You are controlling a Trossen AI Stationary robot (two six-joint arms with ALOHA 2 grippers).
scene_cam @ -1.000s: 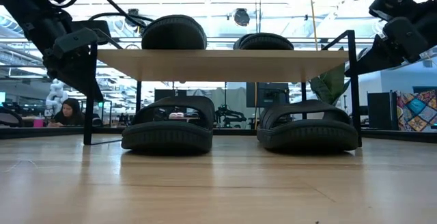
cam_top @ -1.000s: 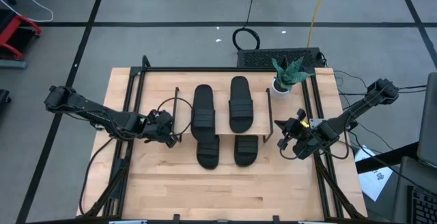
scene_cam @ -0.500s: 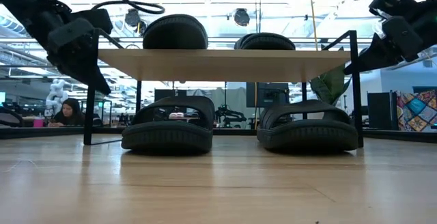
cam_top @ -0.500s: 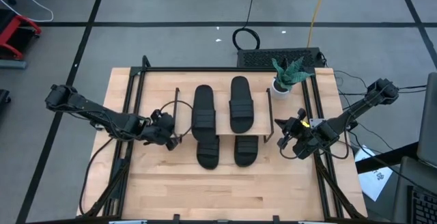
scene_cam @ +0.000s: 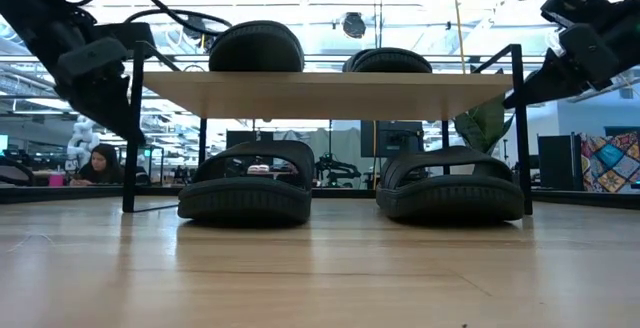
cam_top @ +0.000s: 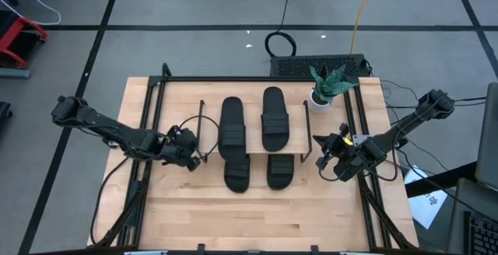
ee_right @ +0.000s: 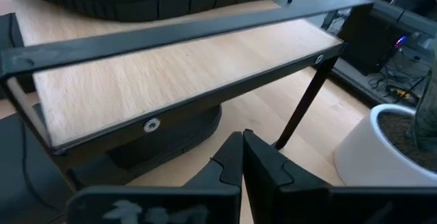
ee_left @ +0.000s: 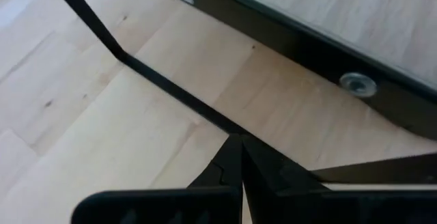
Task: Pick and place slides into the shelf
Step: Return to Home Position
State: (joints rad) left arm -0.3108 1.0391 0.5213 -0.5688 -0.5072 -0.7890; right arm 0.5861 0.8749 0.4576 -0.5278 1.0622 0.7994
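Observation:
The shelf [cam_top: 255, 130] stands mid-table, its light board [scene_cam: 325, 81] on thin dark legs. Two black slides [cam_top: 232, 124] [cam_top: 274, 119] lie on the board. Two more slides [scene_cam: 246, 186] [scene_cam: 450, 184] rest on the tabletop under it, their ends sticking out toward the near edge [cam_top: 236, 174] [cam_top: 280, 171]. My left gripper [cam_top: 193, 156] hovers shut just off the shelf's left end, its tips [ee_left: 240, 145] over the table by the shelf's thin bar [ee_left: 157, 80]. My right gripper [cam_top: 320, 158] hovers shut off the shelf's right end [ee_right: 242, 145], holding nothing.
A white pot with a green plant [cam_top: 323, 92] stands at the table's far right, close behind my right gripper [ee_right: 389, 149]. Black frame rails [cam_top: 148, 130] run along the table's left and right sides. Bare wood [cam_top: 257, 216] lies toward the near edge.
My left gripper has rolled a little about its own line beside the shelf's left end, staying shut and in place. The slides and the shelf have not moved.

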